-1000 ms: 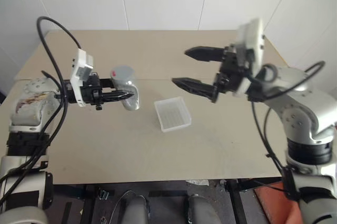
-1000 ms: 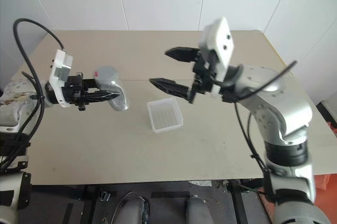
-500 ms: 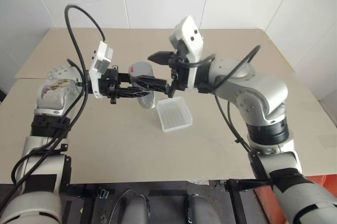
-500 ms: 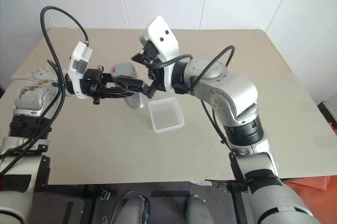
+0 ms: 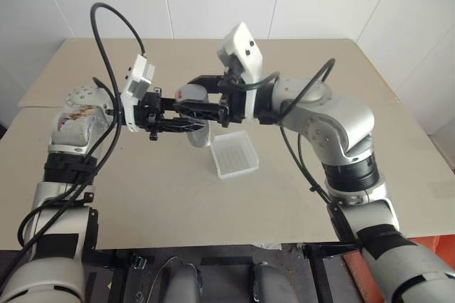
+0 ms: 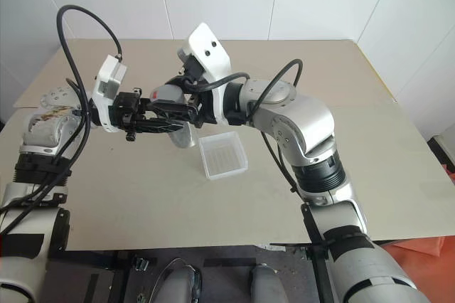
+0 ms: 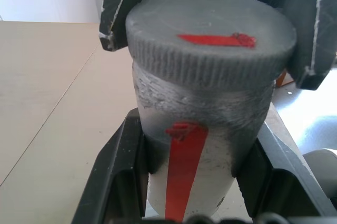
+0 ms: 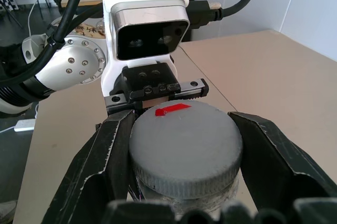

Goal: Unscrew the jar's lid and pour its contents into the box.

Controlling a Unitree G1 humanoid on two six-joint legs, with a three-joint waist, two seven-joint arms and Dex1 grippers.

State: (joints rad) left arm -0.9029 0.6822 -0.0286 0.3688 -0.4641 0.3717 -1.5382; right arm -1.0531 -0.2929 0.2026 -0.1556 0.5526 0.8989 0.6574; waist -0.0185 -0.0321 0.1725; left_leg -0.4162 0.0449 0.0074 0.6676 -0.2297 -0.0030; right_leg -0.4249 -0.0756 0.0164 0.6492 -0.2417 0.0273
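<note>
Jar (image 7: 195, 150) sits in mid-air left of centre in the left eye view, clamped by its clear body between the black fingers of the left gripper (image 5: 190, 117), which reaches in from the left. In the left wrist view the fingers (image 7: 118, 176) press either side of the jar, a red strip of label running down its wall. The grey ribbed lid (image 8: 185, 149), marked with a red patch on top, is still on the jar. The right gripper (image 5: 206, 104) comes in from the right and has its two fingers (image 8: 105, 166) drawn in against opposite sides of the lid. The translucent white box (image 5: 235, 153) lies on the tan table (image 5: 320, 182) just below and right of the jar, at the centre of the frame.
</note>
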